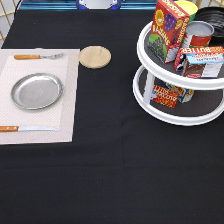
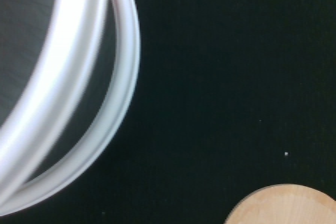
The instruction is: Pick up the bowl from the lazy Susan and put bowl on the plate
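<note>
- From my seat I can't see the gripper anywhere in the exterior view, so I can't tell whether the claw is wide, narrow or holding something.
- The lazy Susan [image 1: 150, 107] sits at the exterior view's right: two round tiers with white rims, dark grey tray surfaces and a white post between them.
- The bowl [image 1: 214, 16] is on the top tier, far upper right corner of the frame – glossy black with ridged rings, half hidden behind the groceries and cut off by the frame edge.
- Also on the top tier: one red printed carton [image 1: 169, 26] standing upright, one tin can [image 1: 199, 34] with a red label and a shiny lid, and one flat box [image 1: 200, 61] lying on its side.
- Lower tier holds at least one more colourful package [image 1: 167, 94], tucked under the upper tray – can't make out more of it.
- The plate [image 1: 36, 91] is at the exterior view's left, round shiny silver metal with a flat rim, nothing on it, resting on a pale woven placemat [image 1: 67, 120].
- On that placemat: one fork [image 1: 37, 56] with a wooden handle above the plate, and one knife [image 1: 27, 128] with a wooden handle below it.
- One small round light wooden coaster [image 1: 95, 56] lies just off the placemat's upper right corner, on the black tablecloth [image 1: 110, 180].
- The wrist view shows two curved white rims of the lazy Susan [image 2: 97, 115], black cloth, and an edge of the wooden coaster [image 2: 289, 206].
</note>
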